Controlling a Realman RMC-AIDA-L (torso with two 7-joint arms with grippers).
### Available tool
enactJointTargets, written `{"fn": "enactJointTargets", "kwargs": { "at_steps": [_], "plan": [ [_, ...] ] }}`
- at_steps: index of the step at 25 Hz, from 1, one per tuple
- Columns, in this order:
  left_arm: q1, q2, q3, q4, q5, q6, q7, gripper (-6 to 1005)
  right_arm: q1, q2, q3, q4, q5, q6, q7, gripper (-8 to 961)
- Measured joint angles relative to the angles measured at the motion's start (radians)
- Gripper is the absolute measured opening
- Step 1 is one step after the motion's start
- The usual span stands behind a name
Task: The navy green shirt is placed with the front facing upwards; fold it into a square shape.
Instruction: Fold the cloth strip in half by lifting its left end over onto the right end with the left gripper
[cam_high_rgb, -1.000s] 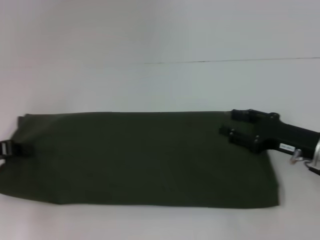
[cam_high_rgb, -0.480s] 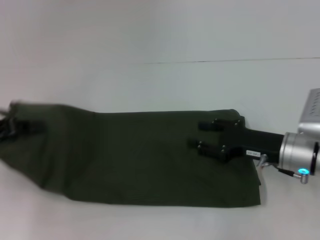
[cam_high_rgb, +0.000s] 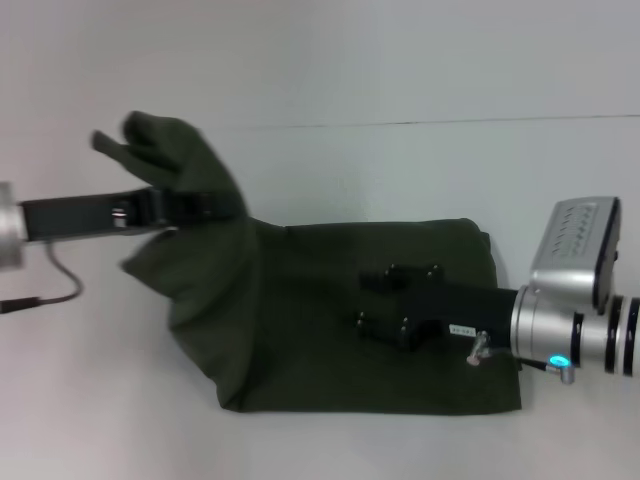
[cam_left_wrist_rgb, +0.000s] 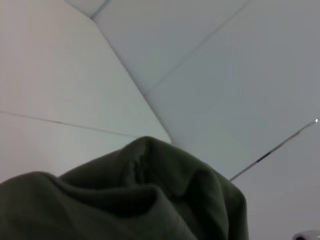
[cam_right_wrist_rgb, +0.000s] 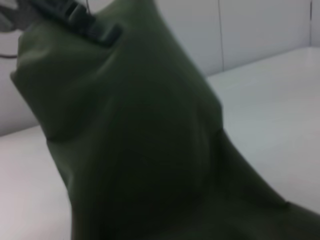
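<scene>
The dark green shirt (cam_high_rgb: 330, 320) lies as a long folded band on the white table, plain green side up. Its left end is lifted off the table and hangs in a bunch from my left gripper (cam_high_rgb: 195, 205), which is shut on it. The left wrist view shows that bunched cloth (cam_left_wrist_rgb: 140, 200) close up. My right gripper (cam_high_rgb: 375, 298) rests low over the middle of the flat part, fingers spread open with nothing between them. From the right wrist the raised shirt (cam_right_wrist_rgb: 130, 140) fills the view, with the left gripper (cam_right_wrist_rgb: 85, 22) at its top.
The white table (cam_high_rgb: 400, 170) runs on behind the shirt, with a thin seam line across it. A cable (cam_high_rgb: 50, 285) hangs from the left arm at the left edge.
My left gripper has raised the shirt's left end off the table and carried it rightward. My right gripper has slid further left over the shirt.
</scene>
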Motion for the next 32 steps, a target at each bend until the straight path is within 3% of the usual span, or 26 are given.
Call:
{"fn": "enactJointTargets", "kwargs": {
  "at_steps": [2,5,18,25,32],
  "plan": [
    [-0.009,-0.016,0.048,-0.008,0.001,-0.038,0.000,73,0.003,0.000,-0.003,0.014,0.001,0.010,-0.012,609],
    [-0.016,-0.019,0.125,-0.042,-0.003,-0.105,-0.013,73,0.003,0.000,0.001,0.023,0.003,0.013,-0.024,610],
    [-0.103,-0.027,0.236,-0.186,-0.025,-0.238,-0.034,71,-0.100,-0.010,0.040,-0.046,0.013,-0.030,-0.025,609],
    [-0.115,-0.029,0.340,-0.196,-0.100,-0.275,-0.040,72,-0.183,-0.012,0.053,-0.117,0.096,-0.084,-0.022,610],
    [-0.092,-0.026,0.370,-0.190,-0.144,-0.284,-0.041,73,-0.183,-0.009,0.039,-0.117,0.110,-0.090,-0.029,609]
  ]
}}
